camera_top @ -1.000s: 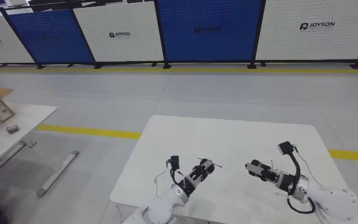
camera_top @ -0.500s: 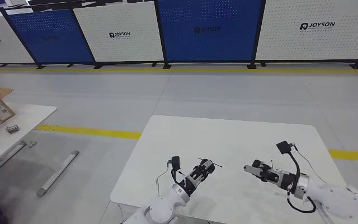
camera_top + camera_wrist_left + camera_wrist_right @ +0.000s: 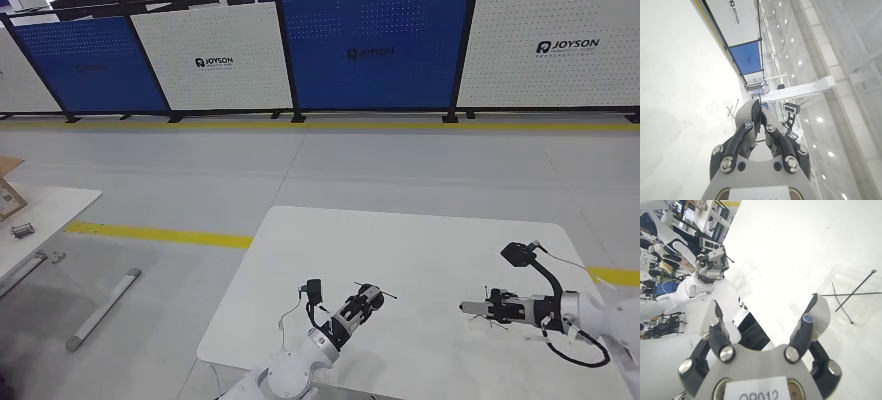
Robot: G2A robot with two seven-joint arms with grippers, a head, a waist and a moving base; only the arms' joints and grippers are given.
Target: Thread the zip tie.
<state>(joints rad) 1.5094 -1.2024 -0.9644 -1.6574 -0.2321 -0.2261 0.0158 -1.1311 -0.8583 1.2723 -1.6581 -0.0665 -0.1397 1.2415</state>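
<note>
My left gripper point(image 3: 368, 296) hovers over the near part of the white table point(image 3: 400, 240), shut on a thin black zip tie point(image 3: 378, 291). A short length of that tie point(image 3: 759, 98) pokes out past the closed fingertips point(image 3: 753, 106). In the right wrist view, the left gripper point(image 3: 723, 255) is farther off, with the tie's head point(image 3: 732, 261) sticking out sideways. My right gripper point(image 3: 470, 307) stands open and empty to the right of it, with a wide gap between them. In its own view, the right gripper point(image 3: 765, 306) has its jaws spread wide.
A clear flat tray point(image 3: 826, 278) lies on the table beside the right gripper, holding three loose black zip ties point(image 3: 853, 293) that cross each other. These ties point(image 3: 731, 112) also appear past the left fingers. The table edge drops off close to both arms.
The right arm has drawn back to the right and slightly nearer, widening the gap to the left gripper. The left arm and its zip tie have stayed still.
</note>
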